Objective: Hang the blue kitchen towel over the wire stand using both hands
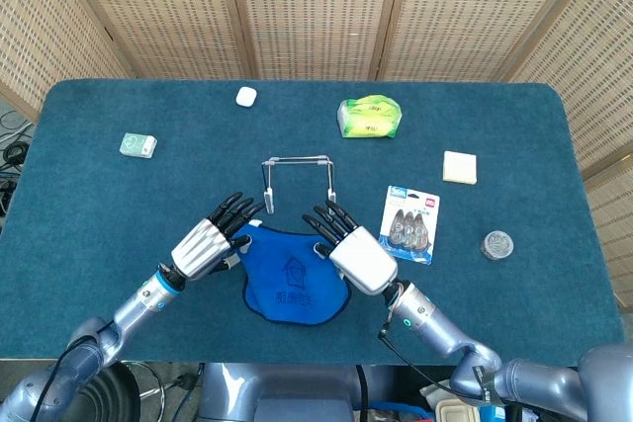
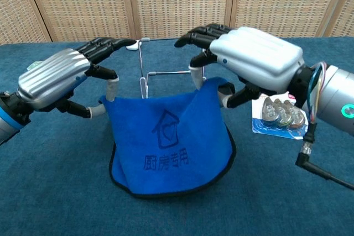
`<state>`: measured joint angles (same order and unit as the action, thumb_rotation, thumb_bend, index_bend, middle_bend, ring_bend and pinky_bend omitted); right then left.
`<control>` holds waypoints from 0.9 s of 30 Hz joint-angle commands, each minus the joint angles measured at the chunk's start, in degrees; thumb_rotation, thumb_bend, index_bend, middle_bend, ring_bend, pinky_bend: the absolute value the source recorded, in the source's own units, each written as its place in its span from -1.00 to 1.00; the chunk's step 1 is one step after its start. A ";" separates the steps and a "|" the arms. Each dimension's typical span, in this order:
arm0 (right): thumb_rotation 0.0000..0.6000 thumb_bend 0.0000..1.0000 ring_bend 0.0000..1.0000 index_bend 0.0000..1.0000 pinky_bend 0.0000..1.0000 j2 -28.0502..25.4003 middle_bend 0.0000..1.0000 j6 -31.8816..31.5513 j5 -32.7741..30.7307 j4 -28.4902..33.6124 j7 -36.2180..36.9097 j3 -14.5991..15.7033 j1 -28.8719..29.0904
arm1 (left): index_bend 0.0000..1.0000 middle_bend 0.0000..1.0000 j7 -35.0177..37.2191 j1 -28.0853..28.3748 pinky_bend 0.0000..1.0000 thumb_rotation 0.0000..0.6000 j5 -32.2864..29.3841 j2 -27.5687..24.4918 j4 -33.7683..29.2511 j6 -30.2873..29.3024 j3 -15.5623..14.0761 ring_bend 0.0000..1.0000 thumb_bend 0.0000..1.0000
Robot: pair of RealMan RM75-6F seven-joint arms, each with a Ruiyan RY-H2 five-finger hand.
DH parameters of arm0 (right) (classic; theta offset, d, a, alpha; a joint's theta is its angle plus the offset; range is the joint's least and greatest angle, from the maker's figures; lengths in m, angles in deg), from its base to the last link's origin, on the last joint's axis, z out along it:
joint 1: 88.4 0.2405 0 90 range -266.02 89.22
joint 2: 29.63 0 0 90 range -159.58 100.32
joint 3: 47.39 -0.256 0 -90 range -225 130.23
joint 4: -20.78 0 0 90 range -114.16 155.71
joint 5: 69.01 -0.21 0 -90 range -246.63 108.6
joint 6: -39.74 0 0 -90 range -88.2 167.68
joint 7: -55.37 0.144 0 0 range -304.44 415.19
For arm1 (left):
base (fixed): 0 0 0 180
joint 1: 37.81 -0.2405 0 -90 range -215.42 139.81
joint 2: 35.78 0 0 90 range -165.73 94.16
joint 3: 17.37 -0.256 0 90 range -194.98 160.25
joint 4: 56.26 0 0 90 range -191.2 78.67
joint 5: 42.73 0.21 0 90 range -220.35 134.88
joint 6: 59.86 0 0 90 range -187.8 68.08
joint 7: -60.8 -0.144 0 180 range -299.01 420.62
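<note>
Both hands hold the blue towel (image 2: pixel 166 142) up off the table (image 1: pixel 89 205), one top corner each. Left hand (image 2: pixel 61 78) pinches the left corner between thumb and a finger, other fingers stretched forward toward the wire stand (image 2: pixel 168 53). Right hand (image 2: pixel 249 56) pinches the right corner the same way, its dark fingers (image 2: pixel 196 32) extended over the stand's top rail. Towel hangs between the hands just in front of the stand, lower edge sagging to the tabletop in the chest view; house-and-heart print with characters faces the camera. Head view shows the towel (image 1: pixel 292 279) bunched between the left hand (image 1: pixel 203 244) and right hand (image 1: pixel 354 256), stand (image 1: pixel 297 177) just beyond, apart from the cloth.

Table is covered in dark teal fabric. Green tissue pack (image 1: pixel 369 117) sits behind the stand to the right. Blister pack of correction tapes (image 1: pixel 409 224) lies just right of the right hand. Yellow sticky-note pad (image 1: pixel 459 167) is farther right. Small green-white box (image 1: pixel 137 145) is on the left side. White small object (image 1: pixel 245 96) sits near the back edge. Round grey item (image 1: pixel 497 244) is near the right edge.
</note>
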<state>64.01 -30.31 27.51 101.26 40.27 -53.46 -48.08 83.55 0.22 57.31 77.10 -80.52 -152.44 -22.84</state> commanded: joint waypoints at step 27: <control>1.00 0.09 -1.00 0.26 -0.86 -9.73 -0.74 2.80 -19.36 13.15 -11.73 -17.26 5.57 | 0.43 -1.00 -22.85 10.29 -1.00 1.00 -8.77 -15.40 -33.89 6.76 16.68 -1.00 -0.20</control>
<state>54.39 -27.39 9.04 114.19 29.27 -70.05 -42.89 61.56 10.11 49.33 62.11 -113.47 -146.60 -6.95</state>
